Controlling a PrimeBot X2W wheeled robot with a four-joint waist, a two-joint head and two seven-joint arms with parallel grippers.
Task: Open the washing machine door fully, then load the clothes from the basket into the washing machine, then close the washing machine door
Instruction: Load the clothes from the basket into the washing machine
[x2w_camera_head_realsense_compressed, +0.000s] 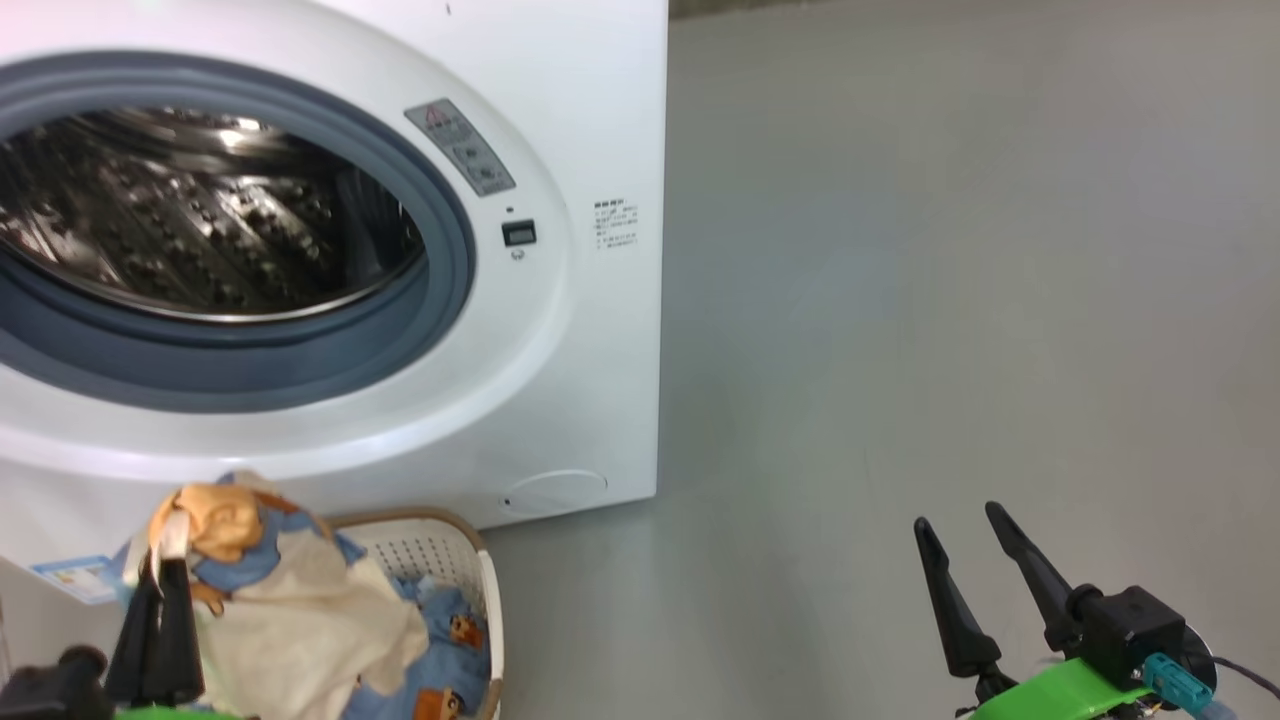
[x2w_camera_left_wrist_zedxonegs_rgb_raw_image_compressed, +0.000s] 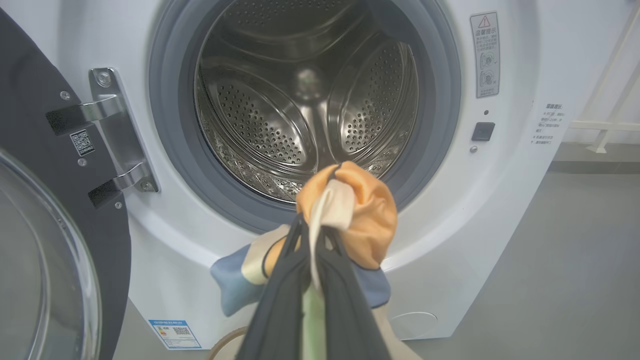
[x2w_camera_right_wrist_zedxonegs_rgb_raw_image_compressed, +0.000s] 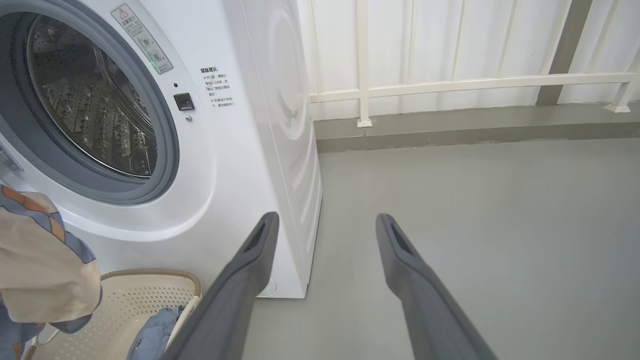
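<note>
The white washing machine (x2w_camera_head_realsense_compressed: 600, 120) stands with its steel drum (x2w_camera_left_wrist_zedxonegs_rgb_raw_image_compressed: 305, 100) bare; its black-rimmed glass door (x2w_camera_left_wrist_zedxonegs_rgb_raw_image_compressed: 45, 240) is swung wide open at the left of the left wrist view. My left gripper (x2w_camera_head_realsense_compressed: 165, 575) is shut on a bunch of the clothes (x2w_camera_head_realsense_compressed: 290, 600), orange, cream and blue fabric lifted above the basket (x2w_camera_head_realsense_compressed: 440, 545) and hanging in front of the drum's lower rim (x2w_camera_left_wrist_zedxonegs_rgb_raw_image_compressed: 350, 205). More blue cloth (x2w_camera_right_wrist_zedxonegs_rgb_raw_image_compressed: 155, 332) lies in the basket (x2w_camera_right_wrist_zedxonegs_rgb_raw_image_compressed: 145, 295). My right gripper (x2w_camera_head_realsense_compressed: 960, 525) stands open and empty over the floor, right of the machine (x2w_camera_right_wrist_zedxonegs_rgb_raw_image_compressed: 322, 222).
Grey floor (x2w_camera_head_realsense_compressed: 950, 250) stretches to the right of the machine. A white railing (x2w_camera_right_wrist_zedxonegs_rgb_raw_image_compressed: 450, 82) runs along the wall behind. The open door's hinge (x2w_camera_left_wrist_zedxonegs_rgb_raw_image_compressed: 117, 135) sits at the left of the drum opening.
</note>
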